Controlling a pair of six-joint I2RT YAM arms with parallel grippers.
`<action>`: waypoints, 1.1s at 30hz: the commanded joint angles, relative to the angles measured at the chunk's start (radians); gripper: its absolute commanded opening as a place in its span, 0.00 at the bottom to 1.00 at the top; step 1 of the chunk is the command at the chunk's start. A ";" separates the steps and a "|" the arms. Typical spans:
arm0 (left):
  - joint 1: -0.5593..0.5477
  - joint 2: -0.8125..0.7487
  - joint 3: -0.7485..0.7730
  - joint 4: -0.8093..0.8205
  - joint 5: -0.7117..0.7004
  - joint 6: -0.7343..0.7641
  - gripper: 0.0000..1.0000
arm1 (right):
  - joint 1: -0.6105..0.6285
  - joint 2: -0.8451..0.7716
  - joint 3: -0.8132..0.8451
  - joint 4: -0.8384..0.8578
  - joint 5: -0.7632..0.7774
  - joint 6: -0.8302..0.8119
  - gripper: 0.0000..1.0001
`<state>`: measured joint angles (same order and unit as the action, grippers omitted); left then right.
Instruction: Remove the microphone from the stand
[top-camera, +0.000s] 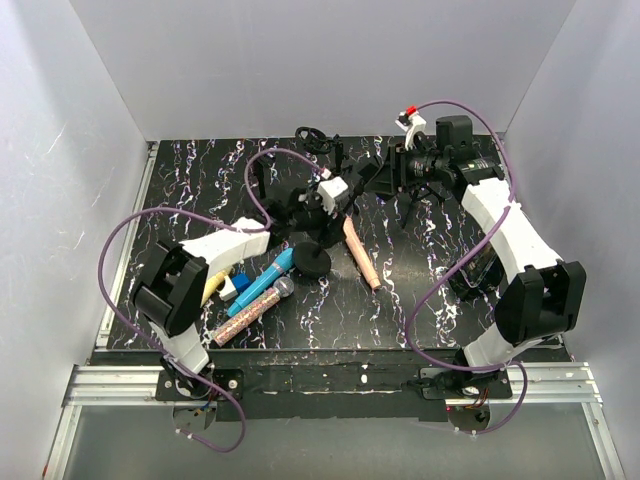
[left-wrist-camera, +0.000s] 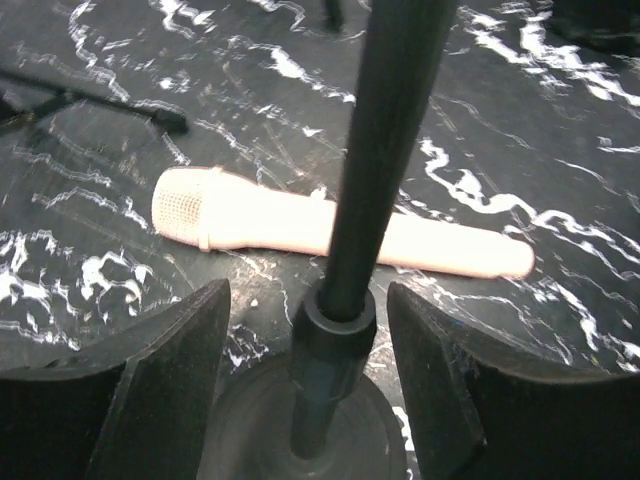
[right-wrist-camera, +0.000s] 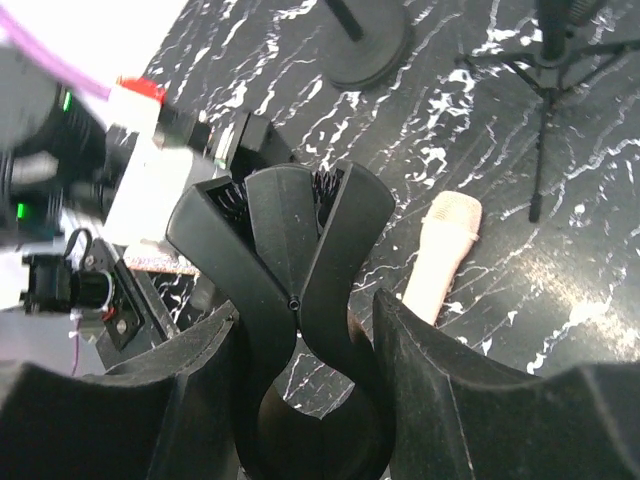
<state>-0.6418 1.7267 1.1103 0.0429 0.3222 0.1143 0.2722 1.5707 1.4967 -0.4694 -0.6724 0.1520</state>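
Marbled tabletop (top-camera: 200, 190) bears pink microphone (left-wrist-camera: 260, 220) (right gripper (right-wrist-camera: 305, 335) clasps stand clip (right-wrist-camera: 285, 240))

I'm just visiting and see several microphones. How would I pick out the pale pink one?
On the black marbled table, find the round-based stand near the middle. The pale pink microphone lies alone just right of it; the blue microphone and glittery microphone lie together left.

The left arm (top-camera: 215, 248) and right arm (top-camera: 510, 235) are white-shelled, black-jointed, trailing purple cables (top-camera: 135, 218).
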 joint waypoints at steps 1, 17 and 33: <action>0.112 0.042 0.170 -0.249 0.512 0.214 0.62 | -0.021 -0.035 -0.055 0.075 -0.175 -0.215 0.01; 0.123 0.128 0.253 -0.273 0.458 0.322 0.00 | -0.019 -0.037 -0.040 0.133 -0.049 -0.055 0.01; -0.004 0.016 0.147 -0.036 -0.089 0.071 0.53 | -0.031 -0.003 -0.085 0.119 0.041 0.190 0.01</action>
<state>-0.7155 1.7535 1.1484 0.1120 0.0036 0.2367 0.2493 1.5650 1.4399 -0.3801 -0.5858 0.3862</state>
